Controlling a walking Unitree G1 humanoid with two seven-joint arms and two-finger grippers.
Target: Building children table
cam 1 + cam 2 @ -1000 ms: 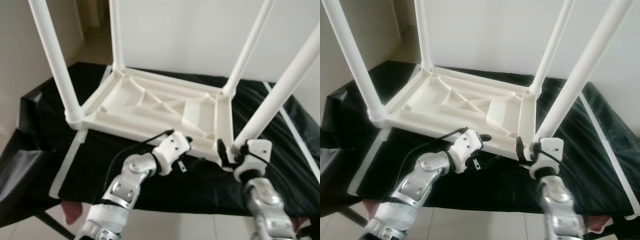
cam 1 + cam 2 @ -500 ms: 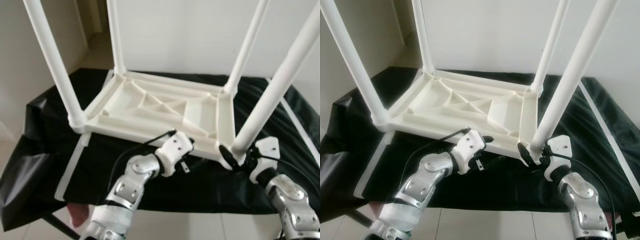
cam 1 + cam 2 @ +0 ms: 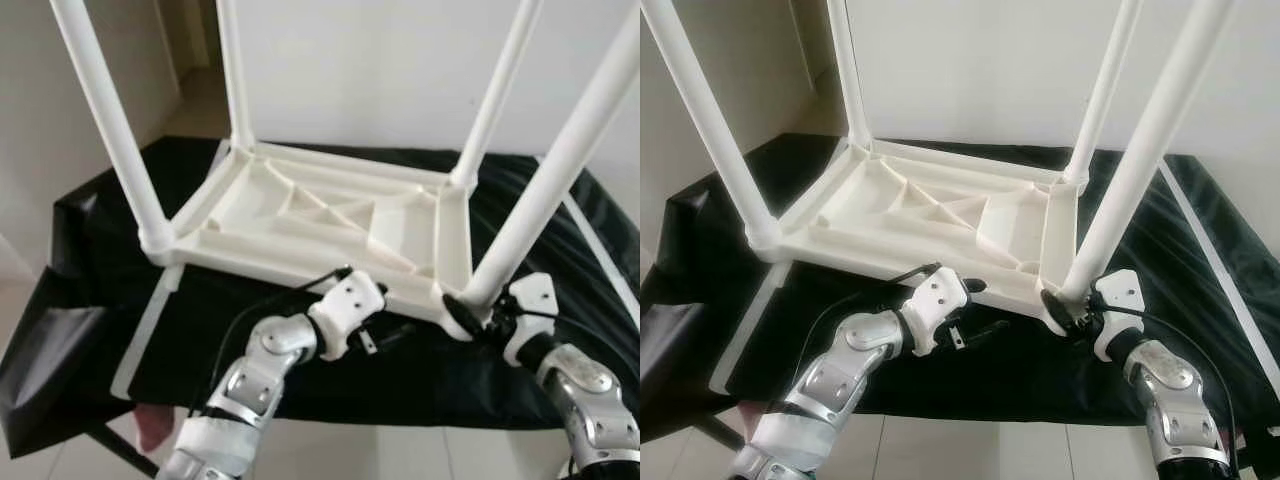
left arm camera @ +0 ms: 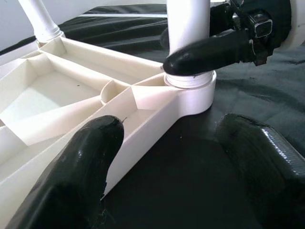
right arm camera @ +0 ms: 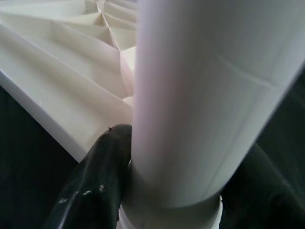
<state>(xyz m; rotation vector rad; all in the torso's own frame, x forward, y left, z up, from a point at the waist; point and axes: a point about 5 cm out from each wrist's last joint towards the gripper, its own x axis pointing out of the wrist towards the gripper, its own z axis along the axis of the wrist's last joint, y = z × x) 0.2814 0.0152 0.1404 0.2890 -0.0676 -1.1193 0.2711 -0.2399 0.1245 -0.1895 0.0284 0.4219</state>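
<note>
From the head cameras we look down on the tabletop (image 3: 330, 215), lying upside down on a black cloth (image 3: 90, 250) with its ribbed underside up. All four legs stand in their corner sockets: the near right leg (image 3: 545, 190), the near left leg (image 3: 105, 120) and the two far ones. Our right gripper (image 3: 470, 312) is clasped around the base of the near right leg where it enters its socket. Our left gripper (image 3: 385, 335) hovers just in front of the tabletop's near edge, spread wide and holding nothing.

In the left wrist view, our two fingers (image 4: 76, 171) are parted, one by the tabletop's near rim, the other over the cloth. Ahead, a finger of the right gripper wraps the leg (image 4: 188, 28) just above its collar.

In the right wrist view the leg (image 5: 200, 95) runs between our fingers (image 5: 95, 186), which press against it at the collar; the far finger is mostly hidden, so we cannot vouch for how firm the grip is.

We judge the build nearly done: the legs are in, and what seems left is seating this last leg and turning the table upright.
</note>
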